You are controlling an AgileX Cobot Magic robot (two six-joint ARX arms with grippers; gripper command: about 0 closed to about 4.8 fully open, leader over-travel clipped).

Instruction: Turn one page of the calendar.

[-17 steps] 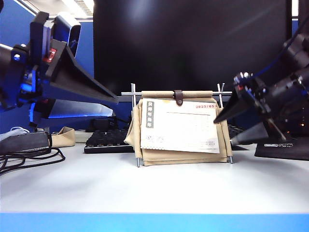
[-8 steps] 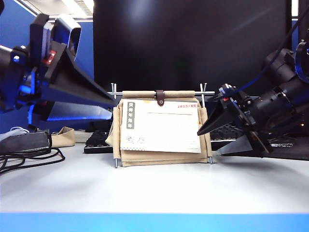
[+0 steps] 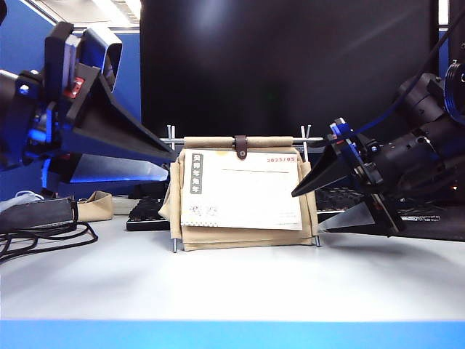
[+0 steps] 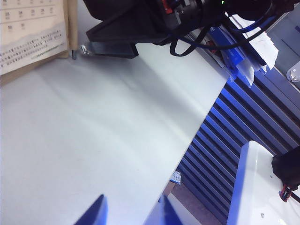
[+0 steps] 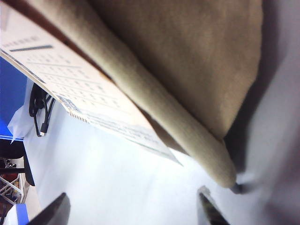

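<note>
Exterior view: bright, even overhead light; ceiling strip lamps [image 3: 109, 9] blown out at upper left. Pale grey worktop [image 3: 232, 280] evenly lit, soft shadow under the small beige-canvas desk calendar [image 3: 243, 190]. Large black monitor screen [image 3: 290, 69] carries faint diagonal sheen. Left hand [image 3: 156, 149] large, near the lens, soft-focused, with blue glare on its underside; right hand [image 3: 316, 207] dark, sharper.

Left wrist view: worktop washed out, mild blur throughout; blue fingertips [image 4: 93, 215] out of focus at the frame edge.

Right wrist view: very close, canvas and white printed page [image 5: 84, 101] blurred; deep shadow beside the pouch; fingertips [image 5: 51, 213] dark smears.
</note>
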